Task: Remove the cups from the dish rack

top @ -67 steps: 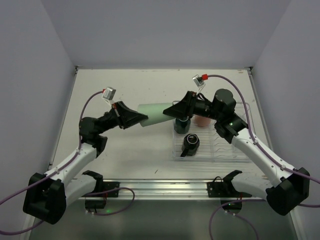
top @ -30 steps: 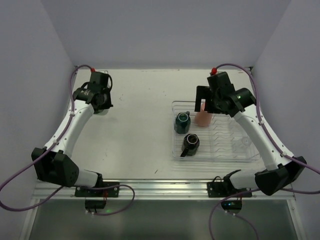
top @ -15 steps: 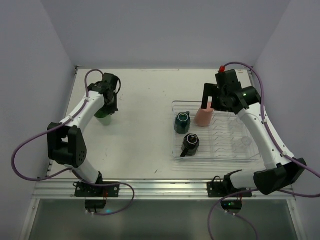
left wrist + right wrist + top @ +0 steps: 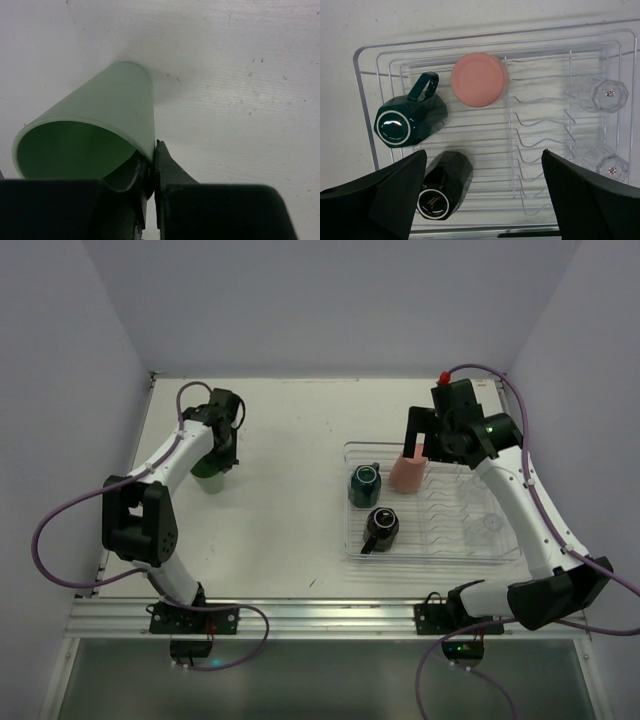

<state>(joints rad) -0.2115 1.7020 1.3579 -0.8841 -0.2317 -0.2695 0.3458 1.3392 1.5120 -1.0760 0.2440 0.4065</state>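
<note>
White tabletop (image 4: 290, 530), grey walls

Top view: left gripper (image 4: 214, 458) sits over the pale green tumbler (image 4: 210, 480), far left of the table, well apart from the dish rack (image 4: 430, 558). Right gripper (image 4: 414, 443) hangs above the pink tumbler (image 4: 408, 475) at the rack's far edge. Dark teal mug (image 4: 363, 485) and black mug (image 4: 380, 528) are in the rack's left part

Left wrist: fingers pinch the pale green tumbler's wall at the rim, one inside, one outside; its base is on the table

Right wrist: fingers spread wide, holding nothing. Pink tumbler is base up; two clear glasses (image 4: 602, 95) stand on the rack's right side
</note>
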